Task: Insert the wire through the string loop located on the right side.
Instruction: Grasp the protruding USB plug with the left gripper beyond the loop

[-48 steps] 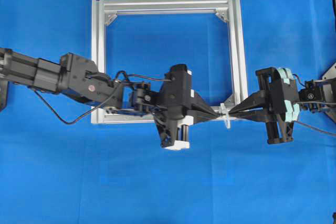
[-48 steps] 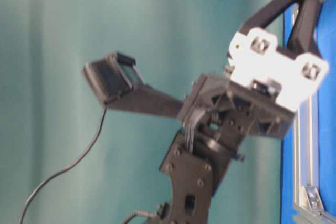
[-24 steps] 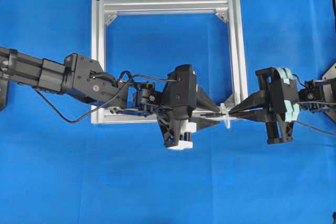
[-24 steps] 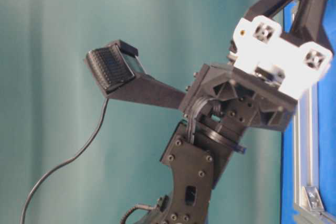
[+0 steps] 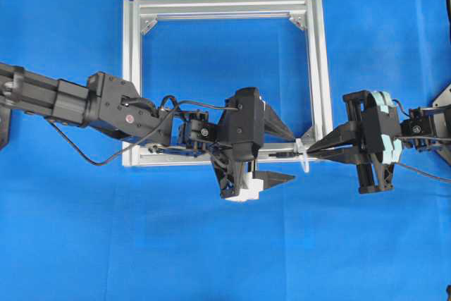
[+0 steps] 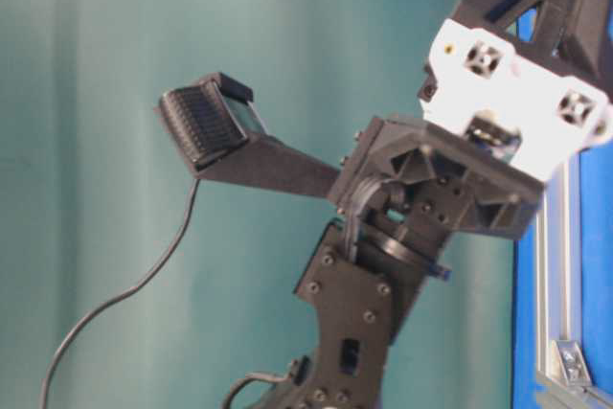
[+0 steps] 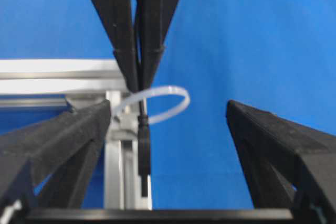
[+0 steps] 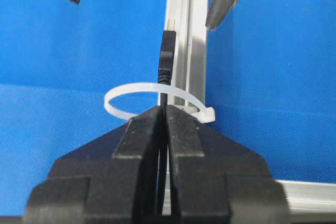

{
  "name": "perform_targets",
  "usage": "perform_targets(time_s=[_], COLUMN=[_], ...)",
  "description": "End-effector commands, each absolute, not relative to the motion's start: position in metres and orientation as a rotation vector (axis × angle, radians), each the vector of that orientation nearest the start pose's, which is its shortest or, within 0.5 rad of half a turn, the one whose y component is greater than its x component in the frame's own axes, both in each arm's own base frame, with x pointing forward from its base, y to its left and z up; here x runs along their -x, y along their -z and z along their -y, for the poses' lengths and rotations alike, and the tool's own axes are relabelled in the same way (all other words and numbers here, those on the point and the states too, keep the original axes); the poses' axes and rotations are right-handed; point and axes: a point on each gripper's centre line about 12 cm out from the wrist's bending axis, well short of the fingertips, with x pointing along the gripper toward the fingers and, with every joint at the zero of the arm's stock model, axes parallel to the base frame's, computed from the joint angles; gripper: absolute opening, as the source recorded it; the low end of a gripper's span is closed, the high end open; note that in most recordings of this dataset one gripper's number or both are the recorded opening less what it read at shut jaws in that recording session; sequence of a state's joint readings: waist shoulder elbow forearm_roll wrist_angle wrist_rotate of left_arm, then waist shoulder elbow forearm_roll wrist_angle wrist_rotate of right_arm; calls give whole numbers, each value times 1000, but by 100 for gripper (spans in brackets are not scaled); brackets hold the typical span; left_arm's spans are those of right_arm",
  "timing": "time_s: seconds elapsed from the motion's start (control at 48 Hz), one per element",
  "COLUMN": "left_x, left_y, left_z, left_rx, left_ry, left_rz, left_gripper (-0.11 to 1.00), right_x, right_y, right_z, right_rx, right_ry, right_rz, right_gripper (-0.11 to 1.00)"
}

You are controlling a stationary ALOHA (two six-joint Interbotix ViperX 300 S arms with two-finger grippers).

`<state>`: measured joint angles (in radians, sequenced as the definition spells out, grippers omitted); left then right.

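Right hand (image 8: 164,116) is gripping the wire (image 8: 166,59) w/ fingers pressed tight together, pinching it just behind the plug. Plug end is sticking out past the fingertips and is passing thru the string loop (image 8: 152,98), so the loop is ringing the wire right at the tips of the right hand. Silvery tip is pointing away from the right hand, toward the left hand. In the overhead view the right hand (image 5: 312,149) is reaching in from the right edge, tips meeting the loop (image 5: 303,156) at the lower right corner of the aluminium frame (image 5: 132,82).

Left hand (image 5: 289,154) is standing wide, fingers spread well apart & holding nothing. One finger is lying over the frame's inside, the other is hanging over the blue counter (image 5: 211,252) below the frame's bottom rail. The plug is sitting between those spread fingers, touching neither. Left wrist view: loop (image 7: 163,103) and plug (image 7: 144,153) are hanging centred in the gap, right hand's closed fingers (image 7: 149,19) coming down from the top.
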<state>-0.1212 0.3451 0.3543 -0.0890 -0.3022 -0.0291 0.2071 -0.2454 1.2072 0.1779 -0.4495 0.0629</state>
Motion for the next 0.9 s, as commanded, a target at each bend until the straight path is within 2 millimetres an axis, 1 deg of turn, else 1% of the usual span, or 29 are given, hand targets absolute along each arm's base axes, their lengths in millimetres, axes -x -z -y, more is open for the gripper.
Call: perform_targets(time_s=[0.0, 0.083, 0.146, 0.876], left_x=[-497, -498, -498, -496], left_y=[-150, -139, -134, -133], left_z=[56, 56, 56, 56], left_rx=[89, 92, 91, 88], left_ry=[67, 65, 64, 66], left_rz=[-393, -415, -422, -422], left_gripper=[90, 89, 89, 89], right_x=[-261, -261, -260, -260], right_y=[-135, -135, -135, -135], right_z=[-45, -45, -45, -45], right_rx=[-150, -150, -149, -149], right_ry=[-69, -70, -70, -70], right_rz=[-498, -496, -498, -499], right_gripper=[-3, -3, -3, -3])
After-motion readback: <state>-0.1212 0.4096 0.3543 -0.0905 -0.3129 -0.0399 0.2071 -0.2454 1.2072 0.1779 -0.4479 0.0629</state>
